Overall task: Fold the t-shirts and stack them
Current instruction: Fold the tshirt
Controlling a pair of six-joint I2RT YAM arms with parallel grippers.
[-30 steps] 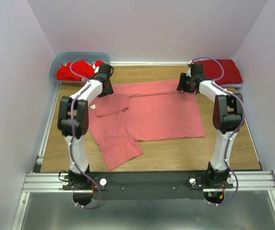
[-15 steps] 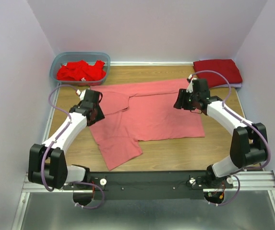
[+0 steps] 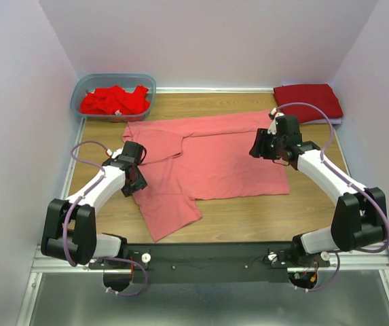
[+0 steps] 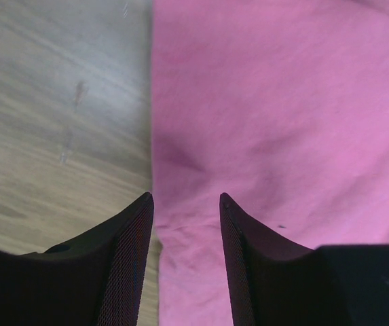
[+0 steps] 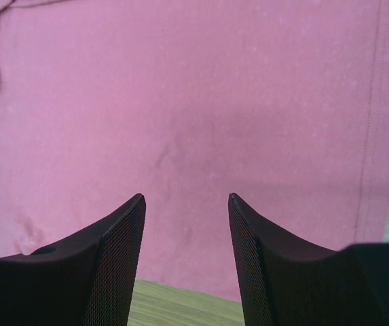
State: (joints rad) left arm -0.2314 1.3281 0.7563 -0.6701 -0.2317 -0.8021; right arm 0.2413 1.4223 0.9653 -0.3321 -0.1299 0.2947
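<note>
A salmon-pink t-shirt point(image 3: 214, 159) lies spread flat on the wooden table, one sleeve reaching toward the near edge. My left gripper point(image 3: 137, 182) hovers open over the shirt's left edge; in the left wrist view its fingers point(image 4: 130, 231) straddle the border between the pink cloth point(image 4: 282, 102) and bare wood. My right gripper point(image 3: 256, 147) stands open above the shirt's right part, with nothing between its fingertips point(image 5: 126, 224) and the cloth point(image 5: 180, 102) below them. Bright red t-shirts point(image 3: 113, 100) lie crumpled in the tub. A darker crimson t-shirt point(image 3: 309, 102) sits folded at the back right.
The translucent blue-grey tub point(image 3: 85, 85) stands in the back left corner. White walls close in the table on three sides. Bare wood point(image 3: 262, 217) shows between the shirt and the rail point(image 3: 214, 255) where the arms are bolted.
Both arms have drawn back from the shirt's far edge toward the near side. The left gripper slid down along the shirt's left edge. Both grippers stayed open and the shirt lies still.
</note>
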